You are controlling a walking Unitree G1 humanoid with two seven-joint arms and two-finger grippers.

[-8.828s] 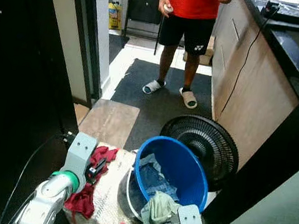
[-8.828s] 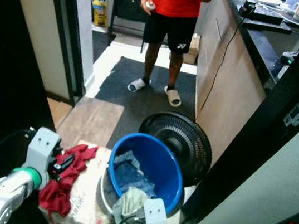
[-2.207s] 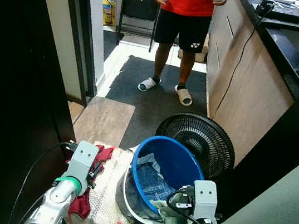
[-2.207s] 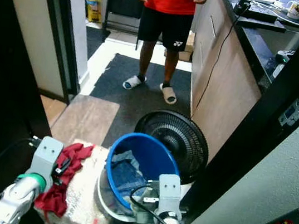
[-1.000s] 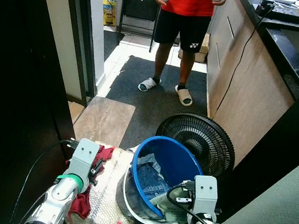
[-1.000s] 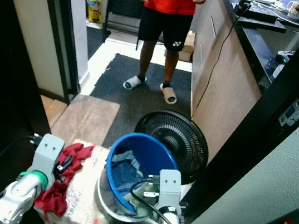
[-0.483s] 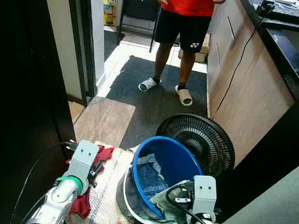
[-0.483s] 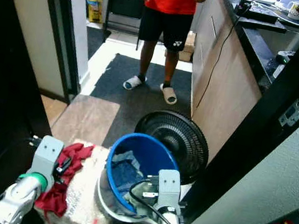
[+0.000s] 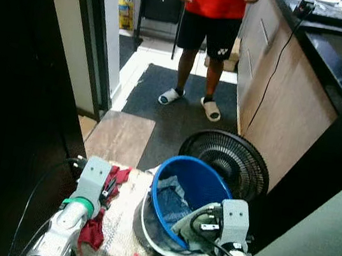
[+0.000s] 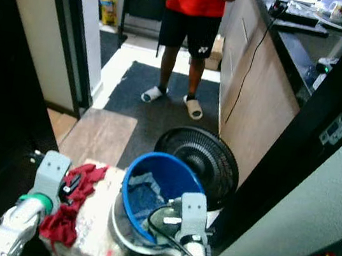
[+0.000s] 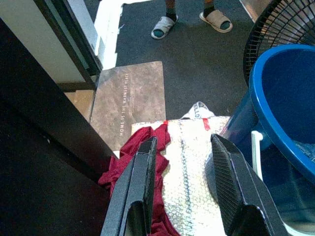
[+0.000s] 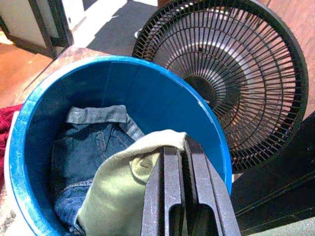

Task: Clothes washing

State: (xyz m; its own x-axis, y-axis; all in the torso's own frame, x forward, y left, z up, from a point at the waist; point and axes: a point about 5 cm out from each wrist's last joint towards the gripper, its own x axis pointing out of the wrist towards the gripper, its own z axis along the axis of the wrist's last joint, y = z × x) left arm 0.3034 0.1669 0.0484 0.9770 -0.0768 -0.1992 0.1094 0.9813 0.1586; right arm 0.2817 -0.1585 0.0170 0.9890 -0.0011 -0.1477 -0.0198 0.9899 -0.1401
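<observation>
A blue basin (image 9: 205, 179) stands on the floor with denim jeans (image 12: 83, 147) lying in its bottom. My right gripper (image 12: 181, 146) is shut on a pale green cloth (image 12: 120, 196), held at the basin's near rim so that it drapes inside over the jeans. In the eye views, that gripper (image 9: 201, 221) sits at the basin's near right side. My left gripper (image 11: 183, 141) is open, hovering over a red cloth (image 11: 129, 164) that lies on a bubble-wrapped package (image 11: 189, 172) to the left of the basin.
A black fan (image 9: 228, 157) lies against the wooden cabinets (image 9: 290, 107) just beyond the basin. A person (image 9: 215, 12) in a red shirt stands on the dark mat (image 9: 179, 113), holding controllers. A dark door frame (image 9: 12, 111) walls off the left side.
Over the past seconds my right gripper has carried the green cloth from the basin's front to its near right rim; in the last second it barely moves. The left arm stays put.
</observation>
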